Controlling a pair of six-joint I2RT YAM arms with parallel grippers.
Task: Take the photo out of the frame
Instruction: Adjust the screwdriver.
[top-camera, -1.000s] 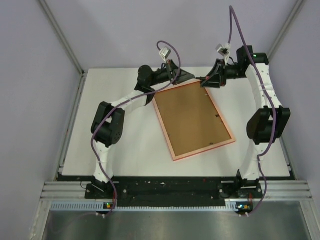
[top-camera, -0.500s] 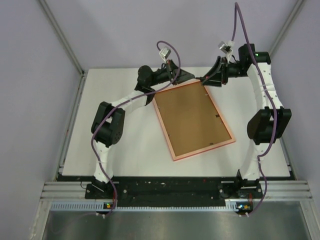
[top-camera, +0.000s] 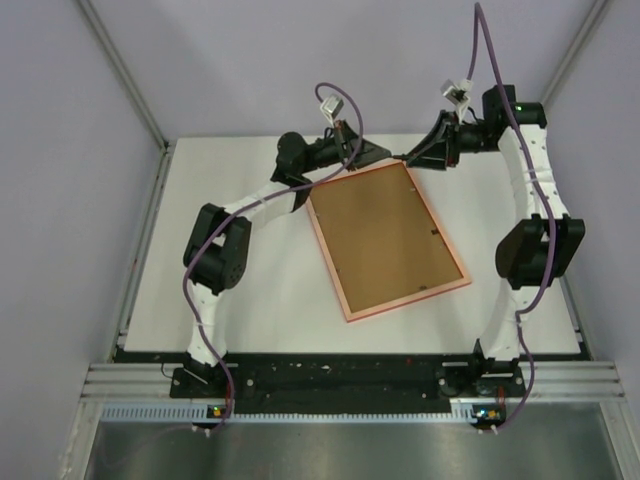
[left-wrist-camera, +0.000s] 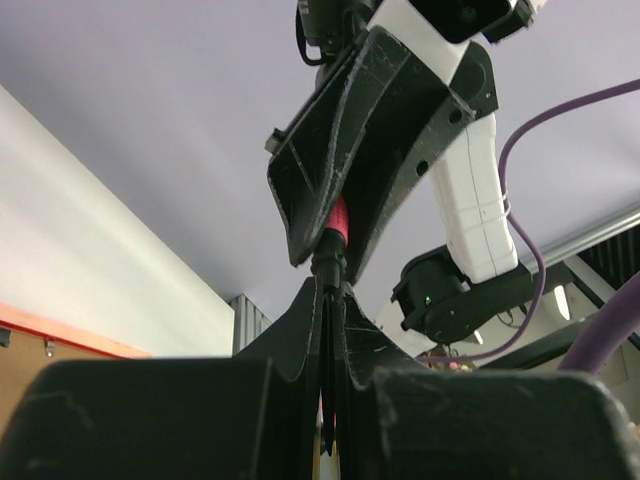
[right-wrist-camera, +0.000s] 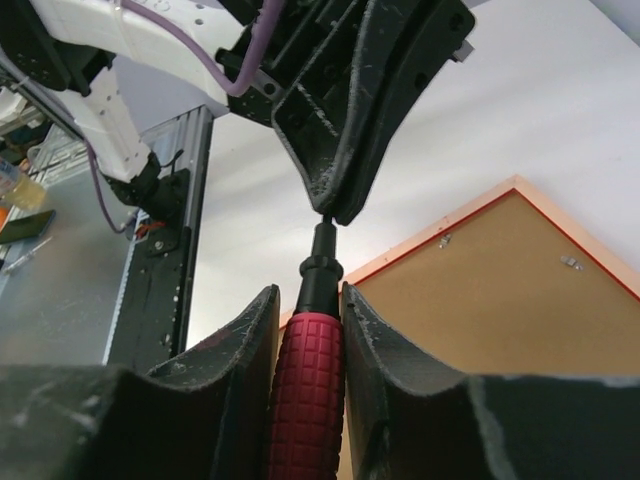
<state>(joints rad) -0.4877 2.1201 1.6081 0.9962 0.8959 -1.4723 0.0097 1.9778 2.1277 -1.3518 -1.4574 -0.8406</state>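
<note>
1. The frame (top-camera: 385, 240) lies flat on the white surface (top-camera: 250, 300), right of centre and skewed. Its brown back is up and its near corner points at the arm bases.
2. The back has a reddish rim. Small metal clips (right-wrist-camera: 445, 240) sit on the brown panel near the edges.
3. The photo is not visible in any view; the brown back covers that side.
4. Both arms reach to the far end of the frame and meet just past its far corner, nose to nose and off the surface.
5. The right end effector (right-wrist-camera: 308, 300) is clenched on the gridded red grip of a red-handled tool (right-wrist-camera: 308, 400), one finger on each side of it.
6. The tool's thin black shaft points away from the right wrist, straight at the left arm.
7. The left end effector (left-wrist-camera: 330, 290) is fully closed, fingers pinched on the shaft's tip, so both hold the same tool.
8. From the top view, the tool (top-camera: 403, 157) spans the short gap between them, just beyond the frame's far edge. There is no contact with the frame.
</note>
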